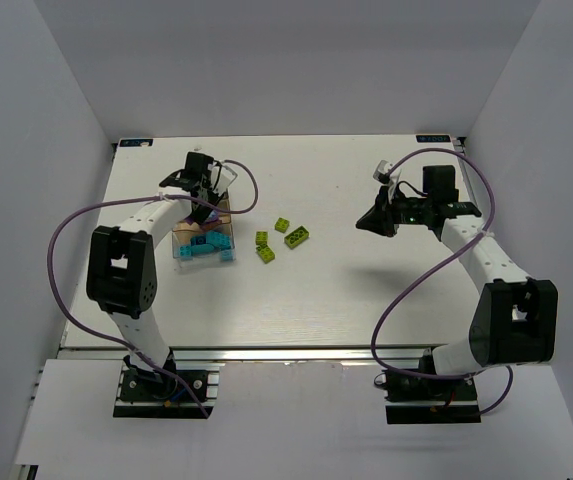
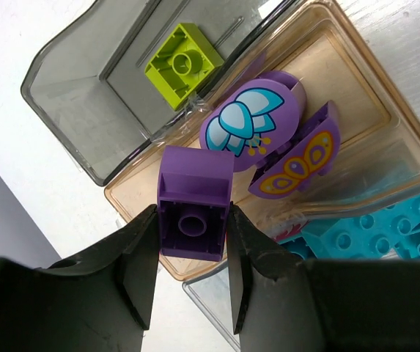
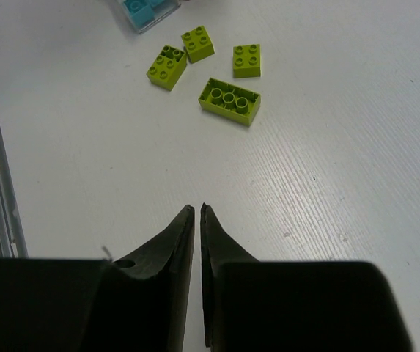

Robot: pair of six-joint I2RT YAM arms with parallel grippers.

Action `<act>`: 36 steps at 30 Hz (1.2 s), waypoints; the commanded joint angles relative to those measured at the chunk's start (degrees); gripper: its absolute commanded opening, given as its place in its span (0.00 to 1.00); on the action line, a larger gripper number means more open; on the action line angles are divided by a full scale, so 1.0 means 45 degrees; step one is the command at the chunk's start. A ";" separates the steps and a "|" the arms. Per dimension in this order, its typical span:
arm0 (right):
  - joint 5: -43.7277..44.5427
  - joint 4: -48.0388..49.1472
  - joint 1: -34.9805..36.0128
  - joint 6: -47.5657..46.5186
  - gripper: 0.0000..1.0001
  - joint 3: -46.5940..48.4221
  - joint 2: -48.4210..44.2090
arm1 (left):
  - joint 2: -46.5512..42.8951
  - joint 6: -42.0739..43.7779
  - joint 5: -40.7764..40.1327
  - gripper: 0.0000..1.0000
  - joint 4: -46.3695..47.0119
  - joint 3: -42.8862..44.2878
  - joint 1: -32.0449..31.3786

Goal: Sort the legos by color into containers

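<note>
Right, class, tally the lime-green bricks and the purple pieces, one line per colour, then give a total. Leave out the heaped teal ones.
lime-green bricks: 5 (4 on the table, 1 in the grey tray)
purple pieces: 3 (1 gripped by the left tool, 2 in the amber tray)
Total: 8

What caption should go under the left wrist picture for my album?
Left gripper holds a purple brick over the amber tray of purple pieces.
</note>
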 commanded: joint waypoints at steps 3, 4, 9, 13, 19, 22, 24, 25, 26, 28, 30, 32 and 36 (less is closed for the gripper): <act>-0.0159 0.0185 -0.0074 0.0039 0.14 0.0337 0.0206 | -0.0276 0.0408 0.0431 0.34 0.0051 0.0280 0.0168; -0.0159 0.0204 -0.0074 0.0039 0.15 0.0337 0.0206 | -0.0314 0.0428 0.0354 0.40 0.0129 0.0201 0.0187; -0.0178 0.0146 -0.0074 0.0040 0.17 0.0356 0.0323 | -0.0413 0.0369 0.0333 0.52 0.0344 0.0044 0.0304; -0.0178 0.0009 -0.0054 -0.0136 0.19 0.0512 0.0382 | -0.0296 0.0330 0.0158 0.62 0.0306 0.0297 0.0382; -0.0179 -0.0127 -0.0015 -0.0234 0.22 0.0649 0.0363 | -0.0606 0.0077 0.0235 0.75 0.0247 0.0434 0.0402; -0.0062 -0.0516 0.0121 -0.0642 0.38 0.0805 0.0421 | -0.0958 -0.0624 0.0412 0.98 0.0013 0.0611 0.0421; 0.0270 -0.0926 0.0451 -0.1772 0.88 0.1175 0.0499 | -0.1602 -0.1775 0.1326 0.98 -0.0046 0.0884 0.0402; 0.0367 -0.1180 0.0608 -0.2318 0.90 0.1370 0.0673 | -0.1875 -0.2263 0.1600 0.98 -0.0007 0.0884 0.0402; 0.0658 -0.1937 0.0803 -0.3658 0.89 0.1875 0.0811 | -0.2457 -0.3389 0.2183 0.98 0.0128 0.0710 0.0402; 0.1186 -0.2431 0.1486 -0.4701 0.89 0.2366 0.1258 | -0.3163 -0.5398 0.2617 0.98 0.0692 0.0242 0.0402; 0.1559 -0.3250 0.2090 -0.6820 0.89 0.3028 0.1611 | -0.4315 -0.6676 0.3028 0.98 0.1027 -0.0831 0.0421; 0.1560 -0.4108 0.2405 -0.8933 0.89 0.3401 0.2177 | -0.5096 -0.8744 0.3264 0.98 0.1321 -0.1573 0.0402; 0.1870 -0.7620 0.2971 -1.6298 0.89 0.4163 0.3329 | -0.7008 -1.2089 0.0529 0.98 0.0306 -0.3056 0.0519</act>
